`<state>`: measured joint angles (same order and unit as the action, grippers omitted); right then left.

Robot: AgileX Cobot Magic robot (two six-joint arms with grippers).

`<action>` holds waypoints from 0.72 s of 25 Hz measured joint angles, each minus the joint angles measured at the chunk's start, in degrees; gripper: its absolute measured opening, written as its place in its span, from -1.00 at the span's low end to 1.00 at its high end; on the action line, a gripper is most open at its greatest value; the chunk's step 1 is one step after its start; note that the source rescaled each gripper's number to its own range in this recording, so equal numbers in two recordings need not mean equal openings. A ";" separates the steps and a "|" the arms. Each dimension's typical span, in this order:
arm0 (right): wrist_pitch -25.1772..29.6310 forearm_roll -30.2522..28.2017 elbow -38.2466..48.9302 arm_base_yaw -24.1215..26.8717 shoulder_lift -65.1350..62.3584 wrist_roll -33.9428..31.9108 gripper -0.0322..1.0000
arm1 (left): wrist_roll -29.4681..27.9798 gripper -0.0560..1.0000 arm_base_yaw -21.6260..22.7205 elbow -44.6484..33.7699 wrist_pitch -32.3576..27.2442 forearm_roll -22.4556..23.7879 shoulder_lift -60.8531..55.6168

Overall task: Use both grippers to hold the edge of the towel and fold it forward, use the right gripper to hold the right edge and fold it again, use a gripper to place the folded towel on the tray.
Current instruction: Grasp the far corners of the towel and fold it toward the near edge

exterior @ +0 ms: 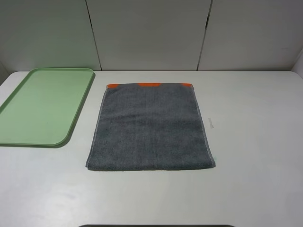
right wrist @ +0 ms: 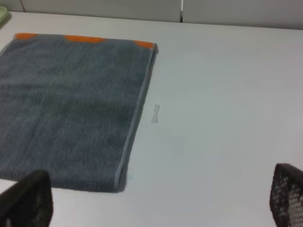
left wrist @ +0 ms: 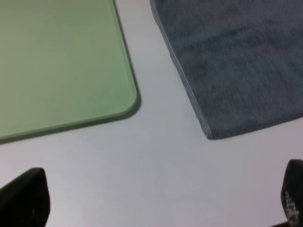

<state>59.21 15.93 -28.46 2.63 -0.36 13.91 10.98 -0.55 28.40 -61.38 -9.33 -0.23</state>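
A grey towel point(exterior: 150, 126) lies flat on the white table, folded over, with an orange strip along its far edge. It also shows in the left wrist view point(left wrist: 236, 61) and the right wrist view point(right wrist: 71, 104). A light green tray point(exterior: 42, 105) lies empty to its left, also in the left wrist view point(left wrist: 57, 61). Neither gripper shows in the exterior high view. My left gripper point(left wrist: 156, 201) is open and empty above bare table near the towel's near left corner. My right gripper point(right wrist: 161, 201) is open and empty near the towel's near right corner.
A small strip of clear tape point(exterior: 210, 123) lies on the table just right of the towel; it also shows in the right wrist view point(right wrist: 155, 113). A white panelled wall point(exterior: 151, 33) stands behind the table.
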 joint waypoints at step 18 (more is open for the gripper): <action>0.00 0.00 0.00 0.00 0.00 0.00 1.00 | 0.00 0.98 0.00 0.00 0.00 0.00 0.00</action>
<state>59.21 15.93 -28.46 2.63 -0.36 13.91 10.98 -0.55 28.40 -61.38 -9.33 -0.23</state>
